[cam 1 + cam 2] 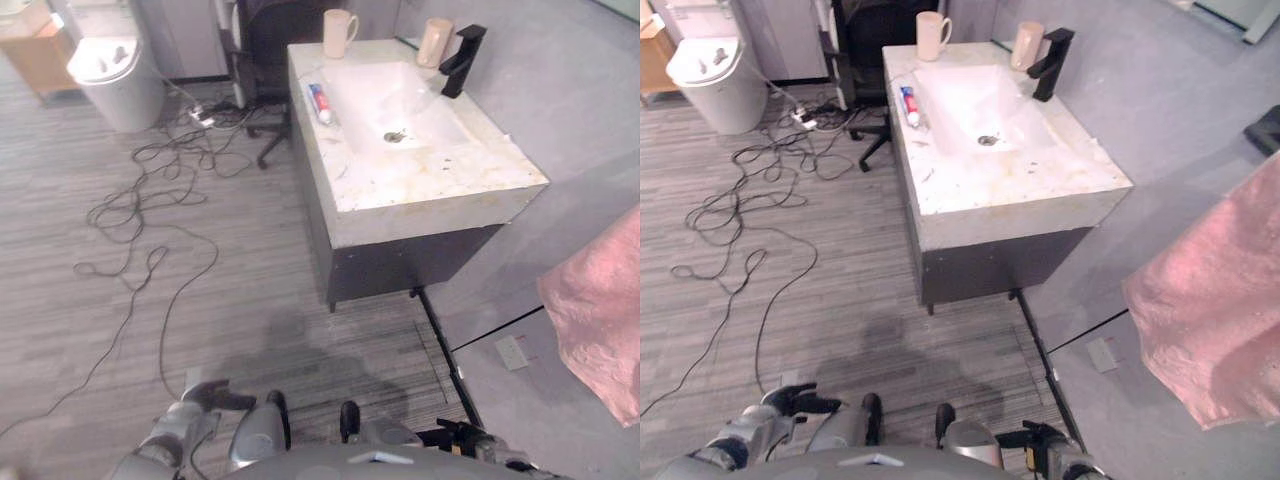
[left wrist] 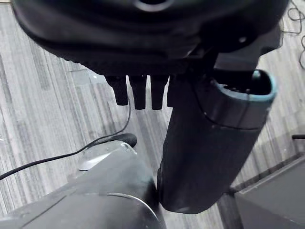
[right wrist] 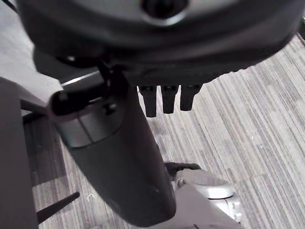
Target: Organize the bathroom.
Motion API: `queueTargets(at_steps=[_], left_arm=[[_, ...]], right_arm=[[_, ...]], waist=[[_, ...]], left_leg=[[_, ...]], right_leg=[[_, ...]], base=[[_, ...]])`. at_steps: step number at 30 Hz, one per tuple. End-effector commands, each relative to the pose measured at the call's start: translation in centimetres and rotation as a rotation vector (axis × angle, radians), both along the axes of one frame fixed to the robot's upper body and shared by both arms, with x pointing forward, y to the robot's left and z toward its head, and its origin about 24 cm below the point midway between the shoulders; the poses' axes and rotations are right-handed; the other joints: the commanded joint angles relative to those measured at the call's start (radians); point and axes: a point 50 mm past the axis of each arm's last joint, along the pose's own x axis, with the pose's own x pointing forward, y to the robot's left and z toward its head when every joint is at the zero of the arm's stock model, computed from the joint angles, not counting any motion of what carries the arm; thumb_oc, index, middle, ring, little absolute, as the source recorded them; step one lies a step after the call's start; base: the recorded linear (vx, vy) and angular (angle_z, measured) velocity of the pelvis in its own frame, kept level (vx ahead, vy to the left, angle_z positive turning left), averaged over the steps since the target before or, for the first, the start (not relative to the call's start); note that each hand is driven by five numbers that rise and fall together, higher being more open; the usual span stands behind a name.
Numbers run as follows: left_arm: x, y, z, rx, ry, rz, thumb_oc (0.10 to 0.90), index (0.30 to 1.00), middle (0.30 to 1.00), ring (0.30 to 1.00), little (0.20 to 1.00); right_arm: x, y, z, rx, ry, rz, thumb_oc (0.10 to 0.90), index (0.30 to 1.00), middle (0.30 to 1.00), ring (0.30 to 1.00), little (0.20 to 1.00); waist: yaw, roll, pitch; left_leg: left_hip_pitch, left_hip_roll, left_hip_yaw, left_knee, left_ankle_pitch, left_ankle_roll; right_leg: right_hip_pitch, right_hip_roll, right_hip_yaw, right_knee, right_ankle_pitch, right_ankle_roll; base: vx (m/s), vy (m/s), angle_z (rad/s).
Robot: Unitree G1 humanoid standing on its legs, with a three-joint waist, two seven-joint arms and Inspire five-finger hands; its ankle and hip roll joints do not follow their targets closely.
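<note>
Lying beside the sink (image 1: 420, 135), the toothpaste (image 1: 319, 102) sits well apart from the left hand (image 1: 215, 396).

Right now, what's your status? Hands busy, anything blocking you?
Left hand and right hand low, open, holding nothing. Toothpaste tube lies beside the basin; pink towel hangs right. Cables strewn on floor.

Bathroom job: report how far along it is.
Nothing looks tidied yet. The toothpaste tube lies loose on the sink counter, a mug stands at its back edge, and a pink towel hangs at the right. Left hand and right hand hang low, holding nothing.
</note>
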Motion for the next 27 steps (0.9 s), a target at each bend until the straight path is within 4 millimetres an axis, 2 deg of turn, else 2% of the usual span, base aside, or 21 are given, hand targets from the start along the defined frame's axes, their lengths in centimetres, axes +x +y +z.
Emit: queueTargets(at_steps=[1, 2, 3, 4, 6, 7, 10, 11, 12, 14, 15, 17, 19, 20, 21, 23, 24, 25, 26, 27], left_arm=[[-0.4, 0.4, 0.1, 0.046, -0.009, -0.041, 0.8, 0.9, 0.9, 0.9, 0.9], [-0.6, 0.4, 0.0, 0.046, -0.004, -0.034, 0.8, 0.9, 0.9, 0.9, 0.9], [-1.2, 0.6, -0.2, 0.047, 0.008, 0.002, 0.8, 0.9, 0.9, 0.9, 0.9], [-2.0, 0.9, -0.4, 0.049, 0.018, 0.05, 0.8, 0.9, 0.9, 0.9, 0.9], [-2.2, 1.0, -0.4, 0.05, 0.018, 0.061, 0.8, 0.9, 0.9, 0.9, 0.9], [-2.7, 1.5, -0.4, 0.078, 0.012, 0.11, 0.8, 0.9, 0.9, 0.9, 0.9], [-2.1, 1.9, -0.1, 0.095, -0.005, 0.1, 0.8, 0.9, 0.9, 0.9, 0.9], [-2.1, 1.9, -0.1, 0.097, -0.008, 0.094, 0.8, 0.9, 0.9, 0.9, 0.9], [-1.9, 1.9, 0.0, 0.102, -0.017, 0.083, 0.8, 0.9, 0.9, 0.9, 0.9], [-1.3, 1.9, 0.2, 0.107, -0.029, 0.064, 0.8, 0.9, 0.9, 0.9, 0.9], [-0.8, 1.8, 0.3, 0.103, -0.038, 0.045, 0.8, 0.9, 0.9, 0.9, 0.9], [-0.1, 1.4, 0.5, 0.087, -0.049, 0.004, 0.8, 0.9, 0.9, 0.9, 0.9], [0.2, 1.1, 0.5, 0.071, -0.052, -0.008, 0.8, 0.9, 0.9, 0.9, 0.9], [0.1, 1.0, 0.4, 0.07, -0.05, -0.022, 0.8, 0.9, 0.9, 0.9, 0.9], [-0.1, 0.8, 0.3, 0.068, -0.044, -0.034, 0.8, 0.9, 0.9, 0.9, 0.9], [-0.5, 0.8, 0.1, 0.075, -0.036, -0.041, 0.8, 0.9, 0.9, 0.9, 0.9], [-0.8, 0.8, 0.1, 0.079, -0.028, -0.046, 0.8, 0.9, 0.9, 0.9, 0.9], [-0.9, 0.9, 0.0, 0.077, -0.025, -0.041, 0.8, 0.9, 0.9, 0.9, 0.9], [-1.0, 0.9, 0.0, 0.075, -0.023, -0.038, 0.8, 0.9, 0.9, 0.9, 0.9], [-1.0, 1.0, 0.0, 0.078, -0.021, -0.052, 0.8, 0.9, 0.9, 0.9, 0.9]], right_arm=[[0.9, -2.2, 0.9, -0.033, -0.063, -0.059, 0.8, 0.9, 0.9, 0.9, 0.9], [0.8, -2.2, 0.9, -0.032, -0.064, -0.064, 0.8, 0.9, 0.9, 0.9, 0.9], [0.6, -2.0, 0.8, -0.025, -0.064, -0.086, 0.8, 0.9, 0.9, 0.9, 0.9], [0.4, -2.0, 0.7, -0.023, -0.058, -0.082, 0.8, 0.9, 0.9, 0.9, 0.9], [0.3, -2.0, 0.7, -0.023, -0.056, -0.077, 0.8, 0.9, 0.9, 0.9, 0.9], [0.3, -2.1, 0.7, -0.028, -0.043, -0.056, 0.8, 0.9, 0.9, 0.9, 0.9], [0.9, -2.2, 0.9, -0.05, -0.042, -0.059, 0.8, 0.9, 0.9, 0.9, 0.9], [1.0, -2.2, 0.9, -0.053, -0.042, -0.059, 0.8, 0.9, 0.9, 0.9, 0.9], [1.3, -2.3, 1.0, -0.065, -0.046, -0.063, 0.8, 0.9, 0.9, 0.9, 0.9], [1.5, -2.4, 1.1, -0.082, -0.051, -0.083, 0.8, 0.9, 0.9, 0.9, 0.9], [1.5, -2.7, 1.2, -0.094, -0.056, -0.097, 0.8, 0.9, 0.9, 0.9, 0.9], [1.6, -2.8, 1.3, -0.11, -0.062, -0.114, 0.8, 0.9, 0.9, 0.9, 0.9], [1.7, -2.7, 1.3, -0.096, -0.083, -0.133, 0.8, 0.9, 0.9, 0.9, 0.9], [1.7, -2.6, 1.2, -0.097, -0.089, -0.125, 0.8, 0.9, 0.9, 0.9, 0.9], [1.6, -2.4, 1.2, -0.105, -0.093, -0.081, 0.8, 0.9, 0.9, 0.9, 0.9], [1.2, -2.3, 1.0, -0.102, -0.086, -0.058, 0.8, 0.9, 0.9, 0.9, 0.9], [1.0, -2.2, 1.0, -0.096, -0.08, -0.04, 0.8, 0.9, 0.9, 0.9, 0.9], [0.9, -2.2, 0.9, -0.094, -0.078, -0.028, 0.8, 0.9, 0.9, 0.9, 0.9], [0.9, -2.1, 0.9, -0.092, -0.072, -0.014, 0.8, 0.9, 0.9, 0.9, 0.9], [1.0, -1.9, 0.8, -0.086, -0.064, -0.016, 0.8, 0.9, 0.9, 0.9, 0.9]], waist=[[-0.017, 0.032, 0.03], [-0.019, 0.036, 0.03], [-0.018, 0.052, 0.03], [-0.011, 0.061, 0.027], [-0.01, 0.06, 0.027], [-0.005, 0.059, 0.015], [-0.009, 0.059, -0.001], [-0.01, 0.06, -0.002], [-0.017, 0.062, -0.007], [-0.032, 0.067, -0.013], [-0.045, 0.077, -0.014], [-0.062, 0.101, -0.018], [-0.072, 0.114, -0.023], [-0.074, 0.118, -0.025], [-0.079, 0.127, -0.03], [-0.085, 0.136, -0.032], [-0.091, 0.143, -0.031], [-0.092, 0.146, -0.032], [-0.095, 0.15, -0.034], [-0.1, 0.148, -0.039]], left_leg=[[0.016, -0.024, 0.093, -0.002, -0.112, 0.08], [0.025, -0.017, 0.096, -0.036, -0.103, 0.078], [0.048, 0.004, 0.072, -0.163, -0.047, 0.061], [0.062, 0.045, 0.014, -0.261, 0.006, 0.04], [0.067, 0.052, 0.005, -0.277, 0.014, 0.036], [0.092, 0.129, -0.05, -0.323, 0.038, 0.021], [0.121, 0.175, -0.077, -0.237, 0.013, 0.022], [0.122, 0.176, -0.08, -0.227, 0.009, 0.022], [0.128, 0.174, -0.078, -0.17, -0.012, 0.029], [0.147, 0.166, -0.059, -0.137, -0.053, 0.039], [0.163, 0.149, -0.036, -0.142, -0.087, 0.046], [0.188, 0.13, -0.012, -0.191, -0.089, 0.044], [0.215, 0.099, -0.005, -0.266, -0.079, 0.052], [0.228, 0.086, -0.002, -0.298, -0.075, 0.057], [0.252, 0.058, 0.002, -0.365, -0.062, 0.07], [0.266, 0.035, 0.006, -0.406, -0.059, 0.083], [0.273, 0.026, 0.01, -0.42, -0.06, 0.089], [0.275, 0.021, 0.015, -0.429, -0.059, 0.091], [0.277, 0.019, 0.017, -0.434, -0.059, 0.093], [0.277, 0.011, 0.021, -0.442, -0.056, 0.097]], right_leg=[[-0.016, 0.056, 0.023, 0.162, -0.14, 0.066], [-0.011, 0.06, 0.024, 0.163, -0.145, 0.067], [0.007, 0.079, 0.043, 0.167, -0.162, 0.07], [0.029, 0.086, 0.068, 0.158, -0.174, 0.073], [0.034, 0.084, 0.072, 0.157, -0.176, 0.074], [0.057, 0.061, 0.098, 0.163, -0.194, 0.08], [0.04, 0.013, 0.094, 0.209, -0.207, 0.089], [0.037, 0.008, 0.094, 0.215, -0.208, 0.089], [0.017, -0.017, 0.09, 0.245, -0.209, 0.095], [-0.011, -0.046, 0.083, 0.28, -0.208, 0.106], [-0.029, -0.065, 0.08, 0.302, -0.211, 0.121], [-0.05, -0.096, 0.07, 0.329, -0.211, 0.152], [-0.084, -0.141, 0.085, 0.367, -0.132, 0.186], [-0.102, -0.16, 0.09, 0.39, -0.088, 0.191], [-0.142, -0.193, 0.101, 0.446, -0.001, 0.193], [-0.198, -0.219, 0.121, 0.521, 0.071, 0.191], [-0.225, -0.227, 0.134, 0.547, 0.099, 0.185], [-0.236, -0.225, 0.144, 0.545, 0.1, 0.181], [-0.239, -0.215, 0.152, 0.533, 0.098, 0.178], [-0.23, -0.181, 0.153, 0.466, 0.085, 0.18]], base=[[0.12, 0.107, 0.3], [0.22, 0.162, 0.26], [0.3, 0.188, 0.09], [0.27, 0.162, 0.03], [0.23, 0.142, 0.17], [0.36, 0.272, 0.04], [0.24, 0.302, -0.51], [0.16, 0.429, -0.47], [0.12, 0.46, -0.45], [0.12, 0.541, -0.36], [0.13, 0.598, -0.24], [0.13, 0.637, -0.06], [0.12, 0.532, 0.27], [0.15, 0.527, 0.21], [0.13, 0.454, 0.08], [0.12, 0.433, -0.08], [0.11, 0.378, -0.26], [0.1, 0.267, -0.21], [0.14, 0.244, -0.14], [0.14, 0.185, 0.04]])
